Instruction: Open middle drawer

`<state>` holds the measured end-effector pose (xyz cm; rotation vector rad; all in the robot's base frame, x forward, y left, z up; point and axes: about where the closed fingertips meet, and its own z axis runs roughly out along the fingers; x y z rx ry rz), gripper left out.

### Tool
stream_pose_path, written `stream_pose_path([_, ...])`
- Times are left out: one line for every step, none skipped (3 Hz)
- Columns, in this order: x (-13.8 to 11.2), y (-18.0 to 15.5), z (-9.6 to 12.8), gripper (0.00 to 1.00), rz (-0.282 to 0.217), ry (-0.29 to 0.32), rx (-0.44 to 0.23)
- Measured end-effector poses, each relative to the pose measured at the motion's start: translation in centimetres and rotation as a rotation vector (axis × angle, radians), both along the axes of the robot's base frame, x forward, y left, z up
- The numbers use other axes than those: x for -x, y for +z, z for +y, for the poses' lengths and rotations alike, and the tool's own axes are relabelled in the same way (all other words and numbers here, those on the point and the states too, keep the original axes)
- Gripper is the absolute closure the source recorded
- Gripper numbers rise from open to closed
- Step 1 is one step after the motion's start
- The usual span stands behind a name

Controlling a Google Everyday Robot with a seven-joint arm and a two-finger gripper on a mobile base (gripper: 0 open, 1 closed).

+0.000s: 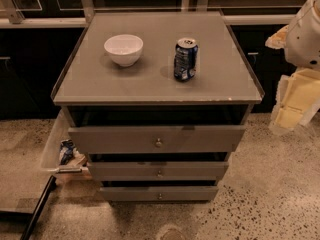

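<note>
The gripper [292,101] is seen right of the cabinet [150,81], apart from the middle drawer [195,170]; it is open.

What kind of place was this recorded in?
Probably an office kitchenette or lab mock-up: speckled terrazzo floor, grey three-drawer cabinet holding a white round bowl and blue drink can. The gripper hangs at right.
</note>
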<state>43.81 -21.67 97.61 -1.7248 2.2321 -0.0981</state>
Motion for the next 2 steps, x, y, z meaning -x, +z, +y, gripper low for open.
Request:
stream_pose_path([0.0, 0.0, 0.0, 0.0, 0.0, 0.0, 0.0])
stream_pose_path([-0.1, -2.2, -0.3, 0.0, 0.029, -0.014, -0.011])
